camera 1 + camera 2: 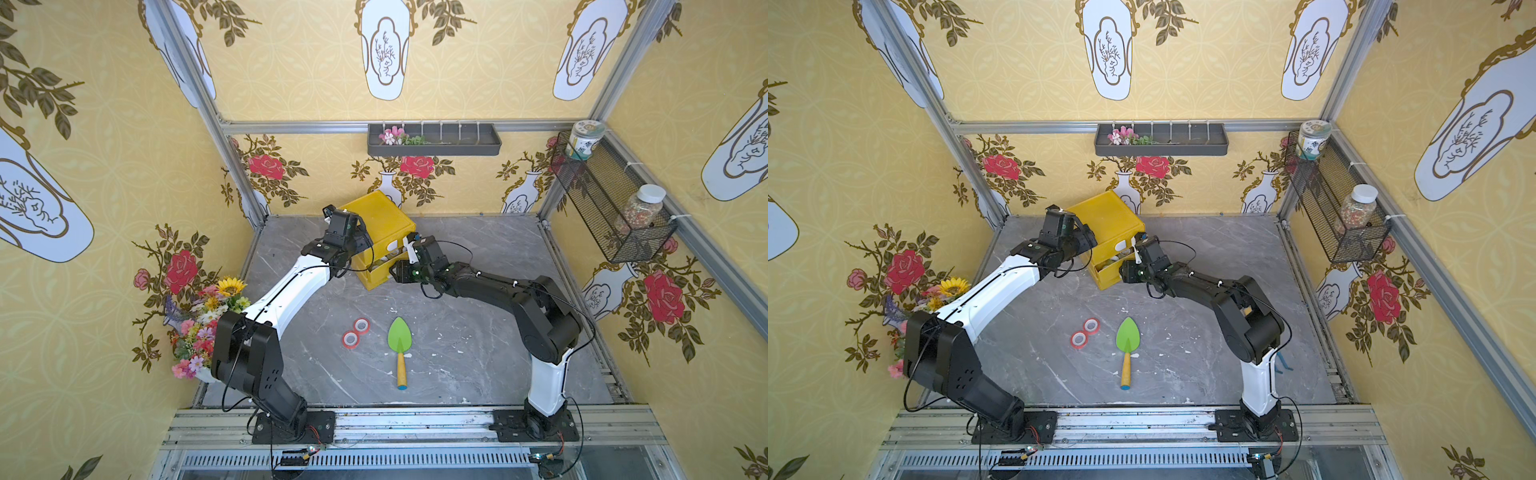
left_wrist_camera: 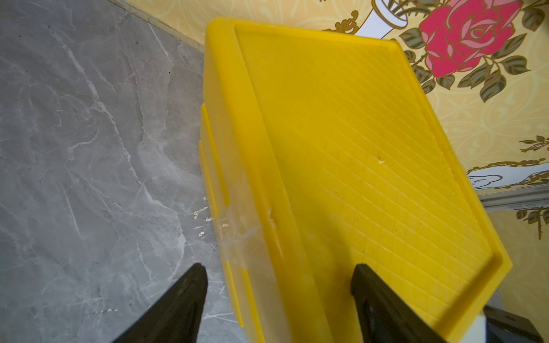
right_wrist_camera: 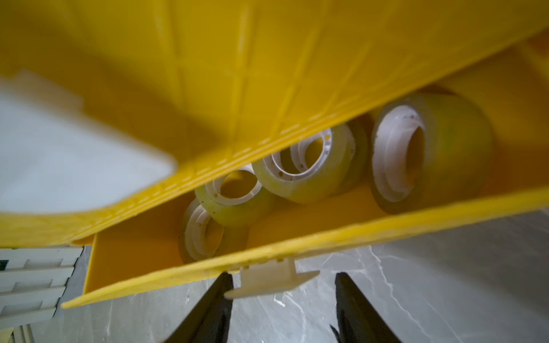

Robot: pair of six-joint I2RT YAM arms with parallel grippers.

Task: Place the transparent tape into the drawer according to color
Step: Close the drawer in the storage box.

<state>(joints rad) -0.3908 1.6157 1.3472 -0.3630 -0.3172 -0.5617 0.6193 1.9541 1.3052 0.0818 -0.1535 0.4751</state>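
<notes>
Right wrist: the right end effector stands spread astride the white handle of the drawer; just beyond, yellowish tape rolls lie inside. Left wrist: the left end effector straddles the yellow cabinet; clamped or not, I cannot tell. In a top view, two red tape rolls lie on the tabletop, well apart from both.

Two red rolls, five yellowish rolls, one trowel.
</notes>
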